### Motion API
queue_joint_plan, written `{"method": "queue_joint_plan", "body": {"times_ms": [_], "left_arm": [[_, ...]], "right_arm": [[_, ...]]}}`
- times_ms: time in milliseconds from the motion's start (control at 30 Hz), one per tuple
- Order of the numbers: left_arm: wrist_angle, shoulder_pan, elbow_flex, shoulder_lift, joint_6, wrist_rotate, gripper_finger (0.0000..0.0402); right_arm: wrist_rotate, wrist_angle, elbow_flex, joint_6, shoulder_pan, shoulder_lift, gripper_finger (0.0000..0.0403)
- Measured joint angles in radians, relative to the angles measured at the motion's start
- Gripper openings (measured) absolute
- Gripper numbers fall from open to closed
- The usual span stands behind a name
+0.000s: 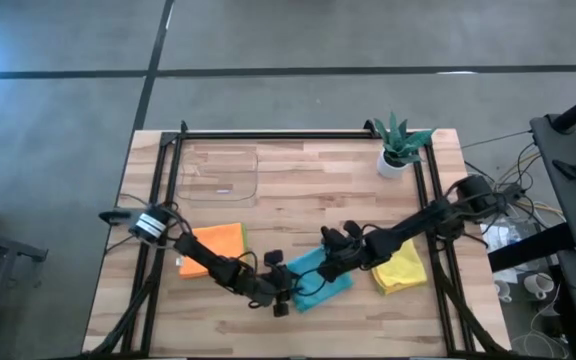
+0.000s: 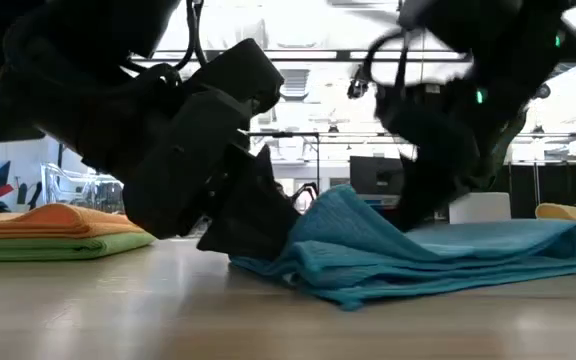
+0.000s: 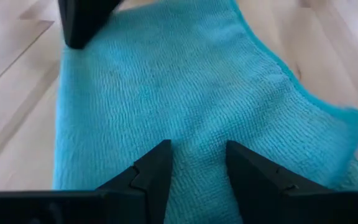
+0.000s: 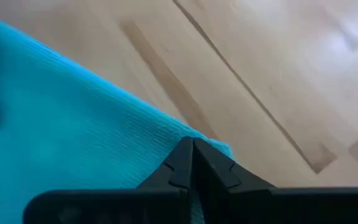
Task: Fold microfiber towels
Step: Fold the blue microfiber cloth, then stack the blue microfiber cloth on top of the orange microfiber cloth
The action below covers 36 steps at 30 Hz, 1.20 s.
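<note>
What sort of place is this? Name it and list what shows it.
Probably a robotics lab or open workshop. A butcher-block table stands on a bare concrete floor, loose cables trail beside it, and the low view shows ceiling lights and monitors across a big room.

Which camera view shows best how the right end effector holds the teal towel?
The right wrist view: the right end effector is shut on a corner of the teal towel. The high view shows it small, the low view only dark bulk, and the left wrist view one dark tip.
</note>
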Motion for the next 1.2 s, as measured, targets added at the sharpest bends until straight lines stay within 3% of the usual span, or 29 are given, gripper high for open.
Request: {"method": "queue_joint_plan", "body": {"times_ms": [233,500,733,900,1133,1200], "left_arm": [[-0.006,0.000,-0.016,-0.007,0.000,0.002,0.0140],[-0.016,0.004,-0.020,-0.027,0.010,0.005,0.0140],[-0.155,-0.048,-0.001,-0.197,0.405,0.014,0.0140],[-0.511,0.007,0.050,-0.319,0.325,0.251,0.0144],[-0.618,0.028,0.094,-0.305,0.442,0.380,0.0210],[-0.630,0.042,0.096,-0.279,0.467,0.371,0.0232]], "right_arm": [[0.003,-0.069,-0.010,0.015,-0.020,-0.005,0.0009],[0.020,-0.091,0.060,-0.065,0.000,-0.108,0.0012],[0.083,-0.093,0.070,-0.097,0.014,-0.143,0.0024],[0.084,-0.091,0.065,-0.083,0.021,-0.136,0.0025],[0.085,-0.089,0.064,-0.045,0.024,-0.135,0.0044],[0.086,-0.084,0.064,-0.039,0.026,-0.134,0.0051]]}}
